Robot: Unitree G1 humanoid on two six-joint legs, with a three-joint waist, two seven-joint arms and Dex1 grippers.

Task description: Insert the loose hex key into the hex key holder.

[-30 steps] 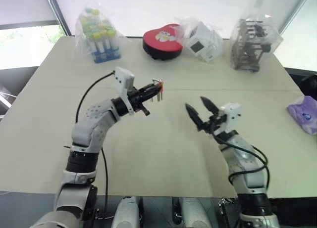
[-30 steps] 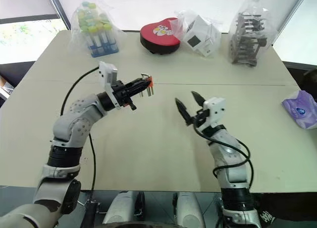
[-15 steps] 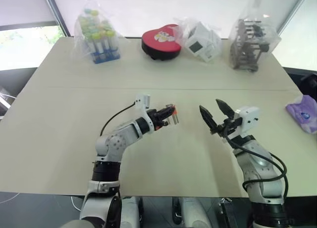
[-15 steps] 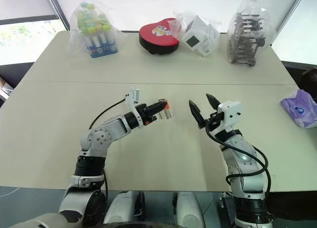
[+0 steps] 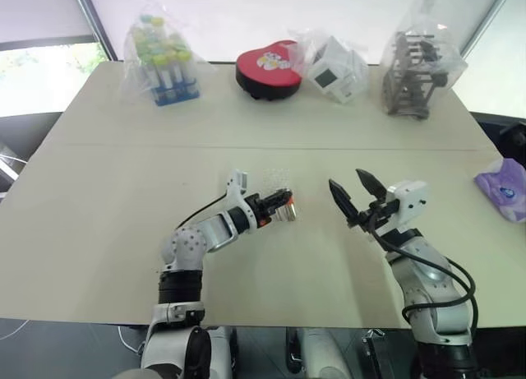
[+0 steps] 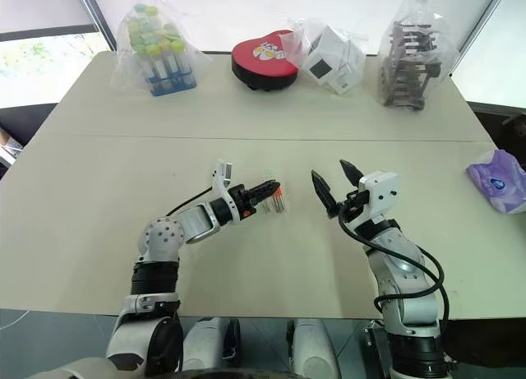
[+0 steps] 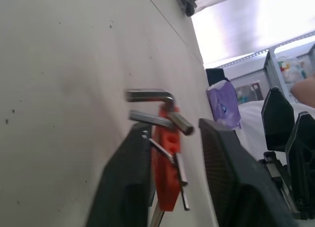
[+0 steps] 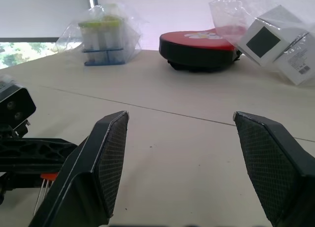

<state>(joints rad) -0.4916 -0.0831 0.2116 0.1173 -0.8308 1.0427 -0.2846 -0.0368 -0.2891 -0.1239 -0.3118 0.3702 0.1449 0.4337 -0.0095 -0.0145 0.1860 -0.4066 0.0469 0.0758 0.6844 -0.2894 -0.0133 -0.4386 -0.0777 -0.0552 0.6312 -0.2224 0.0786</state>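
Left gripper [image 5: 278, 203]: down from its raised pose of 1 second ago to just above the table [image 5: 123, 198], wrist rolled over, its 2 fingers no longer clamped but parted, with the hex key holder [image 7: 165, 158] between them near the table's middle and a gap showing on 1 side. Right gripper [image 5: 347, 180]: nearby, jaws wide apart, empty, moved slightly to the right. Loose hex key: not told apart from the keys in the orange block, so the release suggests the holder is being set down, insertion unconfirmed.
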